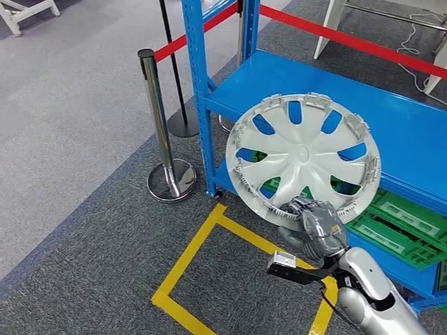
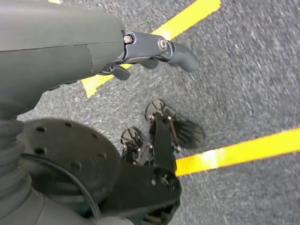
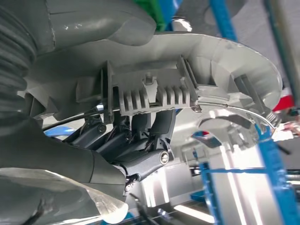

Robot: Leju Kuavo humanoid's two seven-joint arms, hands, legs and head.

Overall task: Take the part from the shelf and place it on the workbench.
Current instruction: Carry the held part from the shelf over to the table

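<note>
Right hand [image 1: 315, 225]: clamped on the near rim of the wheel cover [image 1: 303, 157], thumb on one face, fingers [image 3: 141, 140] hooked behind the clip ridge on the other.
Wheel cover: grey plastic disc with slotted openings, carried tilted in the air in front of the blue shelf [image 1: 400, 132], clear of its deck, not yet at any bench.
Handling, judged: light, thin, moderately stiff yet liable to flex; retaining clips and wire ring at rim look breakable; smooth outer face probably slippery. Single-edge hold leaves long overhang, prone to swing. Best purchase at the rim or through a slot.
Left hand [image 2: 155, 51]: hanging above grey carpet and yellow floor tape [image 2: 240, 150], fingers loosely extended, holding nothing.
Green trays [image 1: 406, 223] on lower shelf level.
</note>
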